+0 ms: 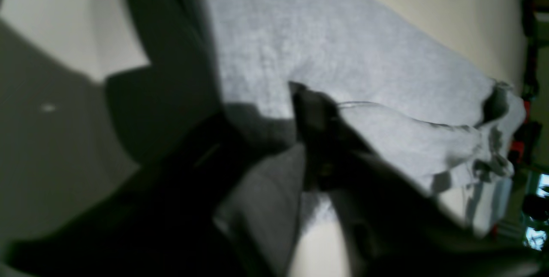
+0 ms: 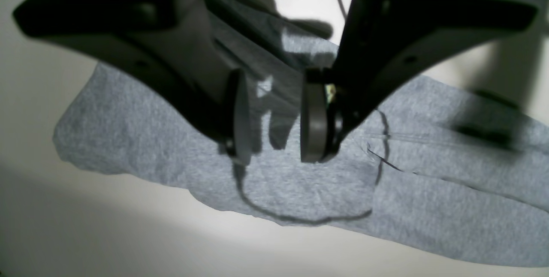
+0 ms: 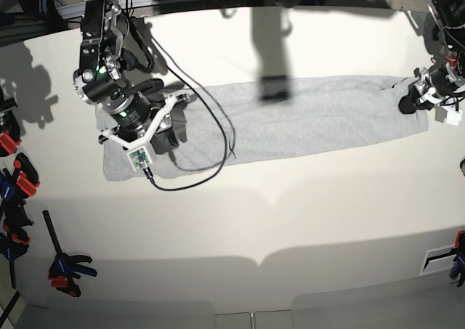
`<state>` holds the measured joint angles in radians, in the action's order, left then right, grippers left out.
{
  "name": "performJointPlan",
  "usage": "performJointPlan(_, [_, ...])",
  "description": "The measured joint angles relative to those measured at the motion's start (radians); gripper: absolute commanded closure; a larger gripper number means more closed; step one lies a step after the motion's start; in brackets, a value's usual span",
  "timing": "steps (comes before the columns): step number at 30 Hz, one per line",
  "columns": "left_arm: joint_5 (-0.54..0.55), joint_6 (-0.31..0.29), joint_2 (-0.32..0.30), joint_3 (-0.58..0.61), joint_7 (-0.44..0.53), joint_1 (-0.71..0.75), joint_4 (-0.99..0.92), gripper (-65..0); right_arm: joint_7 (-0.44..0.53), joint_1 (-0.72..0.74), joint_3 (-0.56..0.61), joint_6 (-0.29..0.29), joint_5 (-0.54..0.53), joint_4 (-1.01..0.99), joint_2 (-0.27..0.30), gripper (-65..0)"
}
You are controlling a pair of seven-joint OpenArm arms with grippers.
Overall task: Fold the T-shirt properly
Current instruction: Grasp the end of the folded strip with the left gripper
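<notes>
- Two lengthwise folds look done, in your favour: the T-shirt lies as a long narrow band across the table.
- Your right gripper hovers with jaws apart over one end, grasping nothing.
- Your left gripper sits at the far end; grip unclear through blur.
- Crosswise folds remain, by my reckoning.

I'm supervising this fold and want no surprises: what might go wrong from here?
1. The left gripper pinches only the T-shirt's end, so the cloth may slip out.
2. The right gripper hangs open over its end, so a lift may leave that side flat.
3. The right gripper's black cable loops above the shirt and may snag.
</notes>
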<state>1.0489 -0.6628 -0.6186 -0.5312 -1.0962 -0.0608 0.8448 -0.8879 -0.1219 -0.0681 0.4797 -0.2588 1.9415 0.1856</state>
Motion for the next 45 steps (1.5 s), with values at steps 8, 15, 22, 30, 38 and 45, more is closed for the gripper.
performJointPlan(8, [-0.002, 0.001, -0.078, 0.002, 0.097, 0.005, -0.001, 0.0, -0.001, 0.000, 0.000, 0.000, 0.000, 0.000, 0.000, -19.2])
performJointPlan(15, [-0.006, 0.003, -0.098, 0.002, 0.048, 0.006, 0.065, 0.0, 0.000, 0.000, 0.000, 0.000, 0.000, 0.000, 0.000, -19.2])
performJointPlan(22, [-0.008, 0.011, -0.077, 0.002, -0.074, 0.008, 0.301, 0.0, 0.000, 0.000, 0.000, 0.000, -0.002, 0.003, 0.000, -19.2])
performJointPlan(30, [-0.005, 0.078, 0.047, 0.002, -0.082, 0.011, 0.549, 0.0, 0.000, 0.000, 0.000, 0.000, -0.002, 0.003, 0.000, -19.2])
performJointPlan(38, [-0.006, 0.098, 0.251, 0.002, -0.095, 0.014, 0.570, 0.0, 0.000, 0.000, 0.000, 0.000, -0.003, 0.003, 0.000, -19.2])
performJointPlan(45, [-0.009, 0.090, 0.418, 0.000, -0.099, 0.023, 0.570, 0.0, 0.001, 0.008, 0.000, 0.000, -0.003, 0.003, 0.000, -19.2])
